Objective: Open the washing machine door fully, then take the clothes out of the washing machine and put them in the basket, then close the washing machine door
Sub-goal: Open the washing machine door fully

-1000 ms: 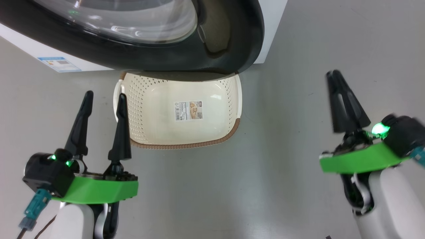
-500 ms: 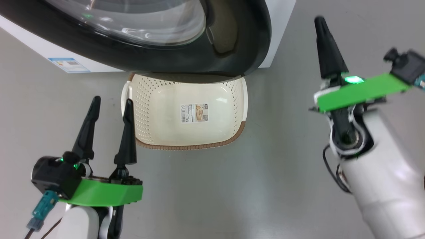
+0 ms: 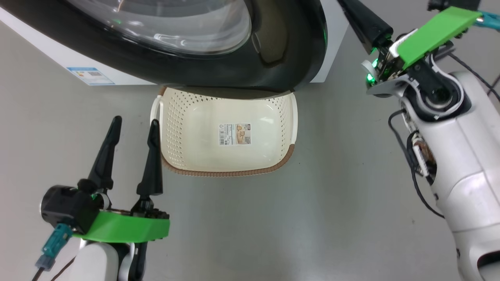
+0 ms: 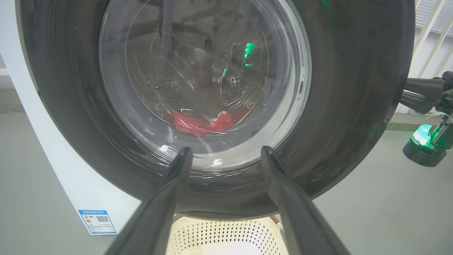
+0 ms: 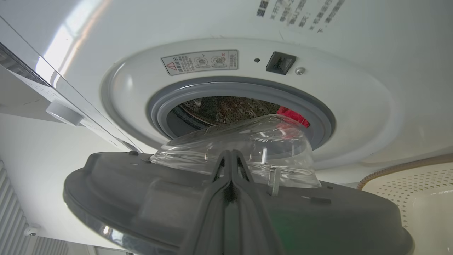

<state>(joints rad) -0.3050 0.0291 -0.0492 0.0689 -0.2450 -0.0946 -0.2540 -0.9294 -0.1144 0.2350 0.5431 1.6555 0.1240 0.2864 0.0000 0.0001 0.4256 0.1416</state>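
Right hand (image 3: 351,11) lifted beside washing machine door (image 3: 273,50) since earlier in head view, pressed together; left hand (image 3: 135,121) spread by basket (image 3: 230,171). Left wrist: clothes (image 4: 201,122) seen inside washing machine (image 4: 42,148). Right wrist: door only ajar, could get knocked shut by sloppy swipe.

1 washing machine (image 5: 318,42), with 1 round door (image 3: 289,47). 1 basket (image 3: 172,128), with 1 paper label (image 3: 234,134) on its bottom. 1 heap of red clothes (image 4: 201,124); how many garments cannot be told. 1 blue sticker (image 3: 90,75). 2 claws, left claw (image 3: 135,121) and right claw (image 5: 230,156), each with 2 fingers (image 3: 104,156).
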